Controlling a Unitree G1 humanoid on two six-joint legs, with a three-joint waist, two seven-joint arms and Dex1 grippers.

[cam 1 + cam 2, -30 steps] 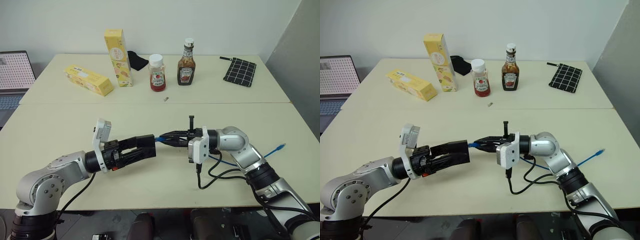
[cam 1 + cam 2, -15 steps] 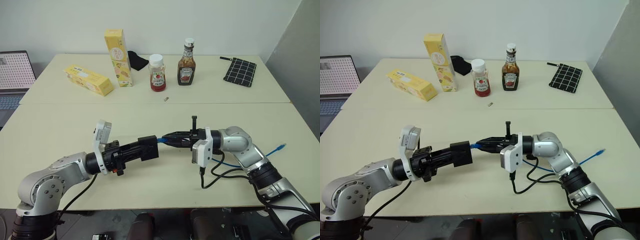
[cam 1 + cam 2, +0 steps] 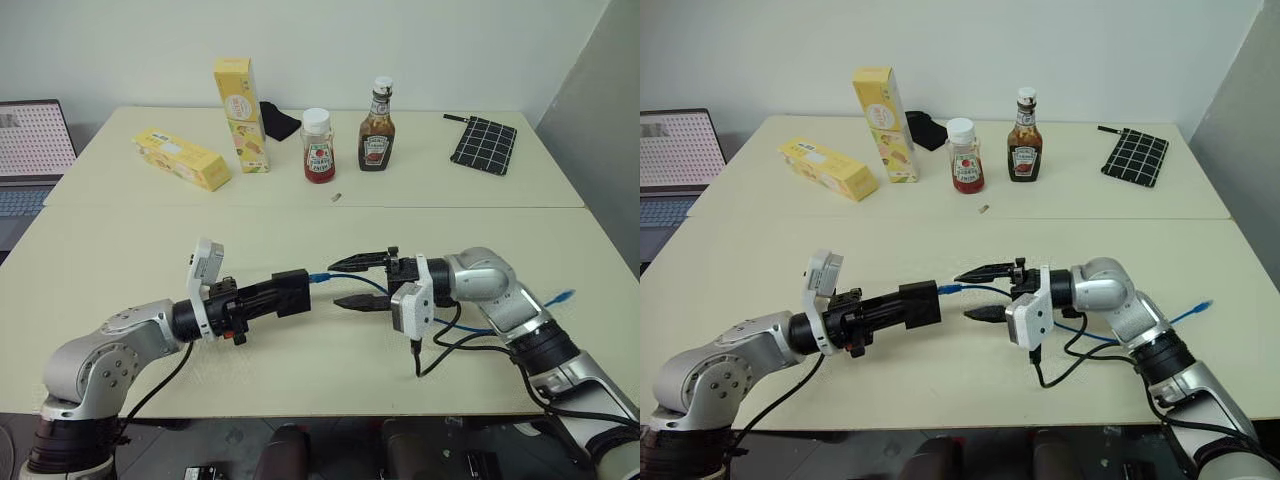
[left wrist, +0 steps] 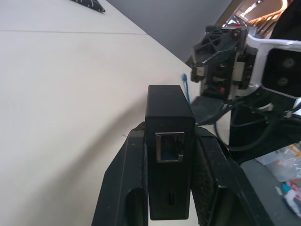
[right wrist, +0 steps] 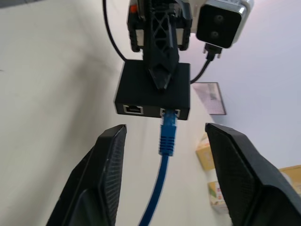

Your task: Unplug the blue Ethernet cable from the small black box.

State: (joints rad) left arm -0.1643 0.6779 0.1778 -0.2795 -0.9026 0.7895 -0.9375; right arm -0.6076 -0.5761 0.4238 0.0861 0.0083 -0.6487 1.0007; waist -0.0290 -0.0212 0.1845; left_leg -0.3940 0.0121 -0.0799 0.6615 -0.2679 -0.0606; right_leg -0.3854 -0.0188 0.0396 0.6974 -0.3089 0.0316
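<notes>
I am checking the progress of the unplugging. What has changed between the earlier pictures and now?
The right gripper has opened and let go of the blue Ethernet cable. The left gripper closed on the small black box and holds it. The plug is still in the box's port; the things on the table stayed.

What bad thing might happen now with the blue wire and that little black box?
The thin bright-blue Ethernet cable still sits plugged into the small matte-black box, which the left gripper holds. The right gripper stands open around the cable without gripping it, so:
1. It might close on nothing.
2. A crooked pull might twist the box loose.
</notes>
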